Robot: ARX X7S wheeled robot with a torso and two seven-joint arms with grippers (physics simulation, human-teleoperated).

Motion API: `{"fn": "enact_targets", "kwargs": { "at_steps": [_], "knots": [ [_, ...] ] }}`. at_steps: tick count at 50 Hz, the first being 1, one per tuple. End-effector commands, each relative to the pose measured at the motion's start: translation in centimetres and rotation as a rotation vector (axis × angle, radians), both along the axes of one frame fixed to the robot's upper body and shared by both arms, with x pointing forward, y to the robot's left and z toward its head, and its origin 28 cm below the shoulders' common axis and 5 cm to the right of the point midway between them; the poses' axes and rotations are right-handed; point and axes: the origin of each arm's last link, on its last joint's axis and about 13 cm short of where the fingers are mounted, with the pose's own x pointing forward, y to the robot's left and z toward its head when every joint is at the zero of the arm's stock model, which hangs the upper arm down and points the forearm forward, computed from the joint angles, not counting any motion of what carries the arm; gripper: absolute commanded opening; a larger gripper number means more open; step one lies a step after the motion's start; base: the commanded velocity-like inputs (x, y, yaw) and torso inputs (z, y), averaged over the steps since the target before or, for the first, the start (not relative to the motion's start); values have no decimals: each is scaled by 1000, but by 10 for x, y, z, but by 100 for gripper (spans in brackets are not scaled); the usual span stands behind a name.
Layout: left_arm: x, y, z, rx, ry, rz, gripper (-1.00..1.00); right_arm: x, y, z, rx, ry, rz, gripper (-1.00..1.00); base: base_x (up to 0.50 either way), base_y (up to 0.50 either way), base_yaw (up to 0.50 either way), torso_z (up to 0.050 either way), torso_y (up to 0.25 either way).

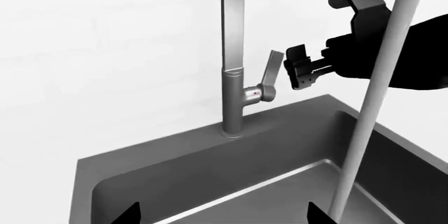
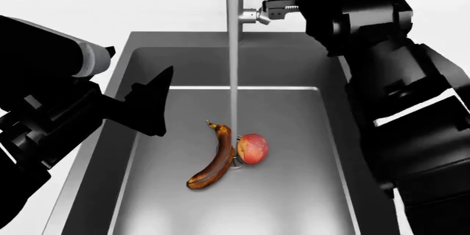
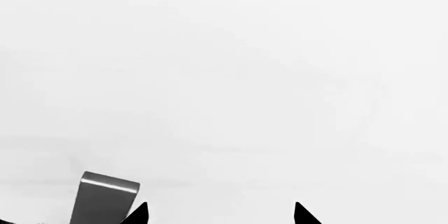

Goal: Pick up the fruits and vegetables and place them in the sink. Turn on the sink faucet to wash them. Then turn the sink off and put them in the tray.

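Sink [image 2: 334, 136]: dark grey recessed basin, filling most of the head view; water stream [image 2: 233, 70] is running from the spout down onto the drain.

Banana [image 2: 215, 159]: brown-orange, overripe, lying on the basin floor just left of the stream. Likely soft and bruising easily, wet skin turning slippery; best taken across its middle with light pressure.

Apple [image 2: 252, 148]: red-and-yellow, sitting just right of the banana and apparently touching it, by the drain. Likely firm and moderately heavy, but round and wet, so prone to rolling or squirting out; best gripped across its widest part.

Sink faucet [image 1: 232, 61]: slim silver column at the far rim; lever handle [image 1: 270, 76] is standing up on its right side. Stiff metal, should be pushed at the lever's free end.

Right gripper [image 1: 297, 69]: hovering just right of the lever, not clearly touching it; fingers are standing apart, holding nothing.

Left gripper [image 2: 151, 100]: hanging over the near-left part of the basin, fingertips spread, empty.

Obstructions: the stream is falling between the two fruits, and the left arm is crowding the basin's left side. Tray is not visible.
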Motion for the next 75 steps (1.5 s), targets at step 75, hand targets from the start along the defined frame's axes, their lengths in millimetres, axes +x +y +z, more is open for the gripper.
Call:
{"fn": "enact_targets", "kwargs": {
  "at_steps": [75],
  "knots": [
    [-1, -1, 0, -1, 3, -7, 100, -68, -30, 68, -783, 427, 666, 100, 0, 0, 0, 0, 0]
  ]
}}
